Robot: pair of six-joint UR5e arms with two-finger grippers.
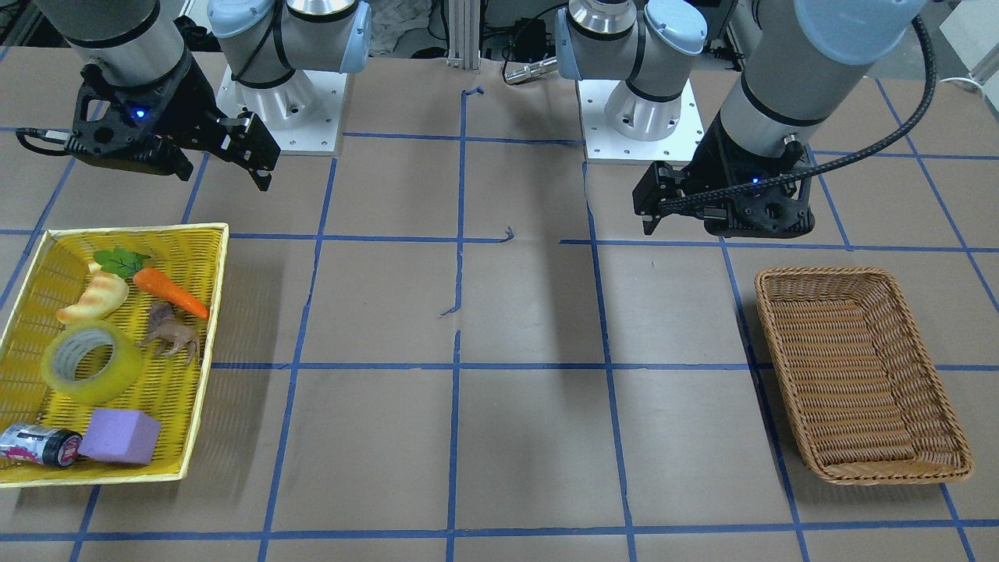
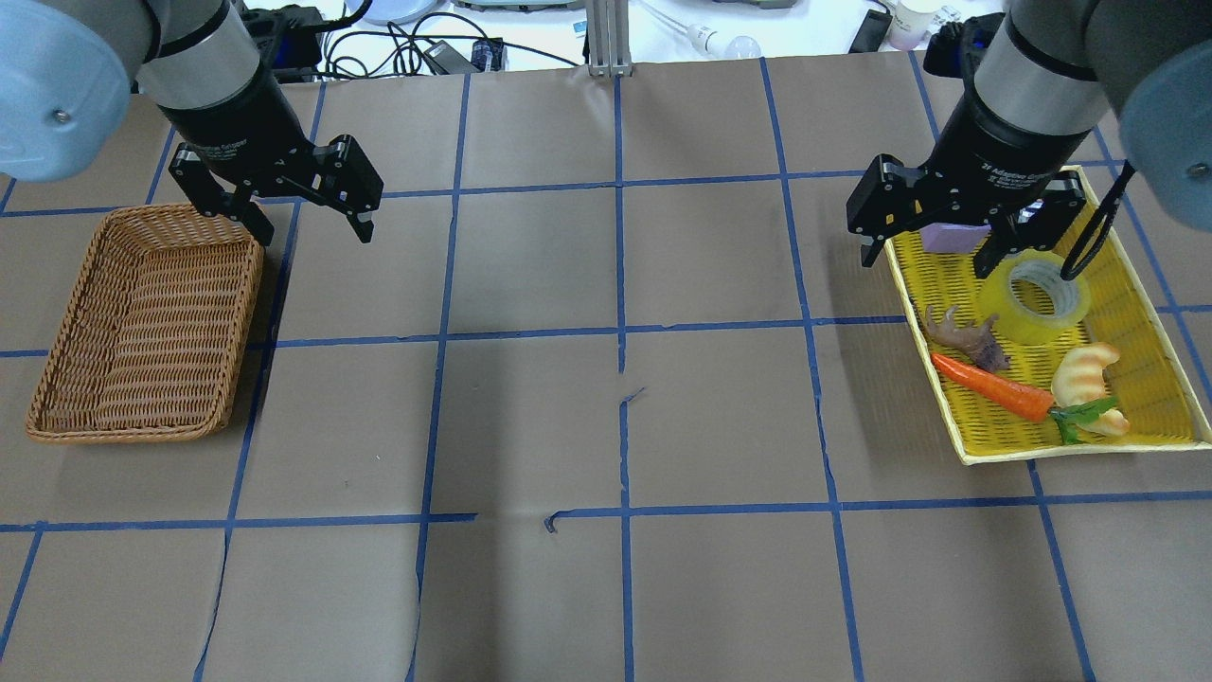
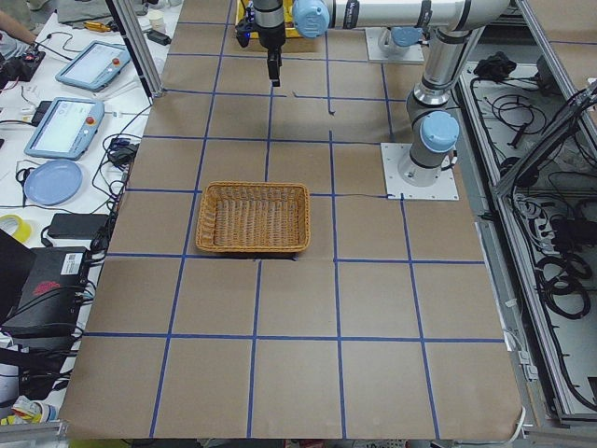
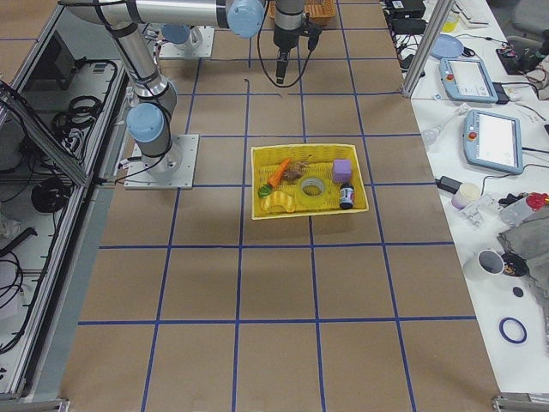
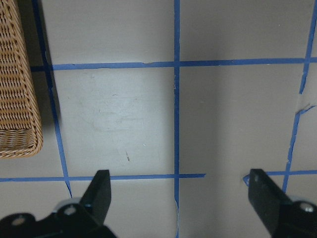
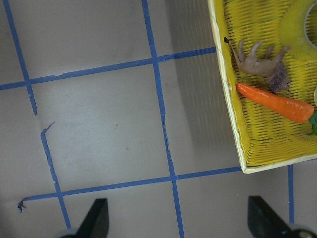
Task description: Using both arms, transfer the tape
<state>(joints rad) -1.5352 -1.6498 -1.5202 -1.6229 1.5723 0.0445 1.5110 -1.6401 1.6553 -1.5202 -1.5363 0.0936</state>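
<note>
Overhead exterior shows my right gripper hanging above the far end of the flat yellow woven plastic basket, by the edge that faces the middle of the table. Its fingers are spread wide with nothing between them. My right wrist camera agrees: both black fingertips stand well apart over brown paper and blue tape lines, with the basket's corner off to one side.

The thick roll of translucent yellow packing tape lies in that basket with its open core facing up, and no finger touches it. From the front-facing camera the roll sits between a pale toy croissant and a lilac foam block. A small brown animal figure lies just beside it, and an orange plastic carrot lies farther along. A small dark jar with a printed label lies on its side next to the block.

My left gripper is likewise spread and holds nothing. It hovers over bare table just beside the corner of the brown wicker basket. In my left wrist view the basket's end shows at the edge, apart from both fingers.
</note>
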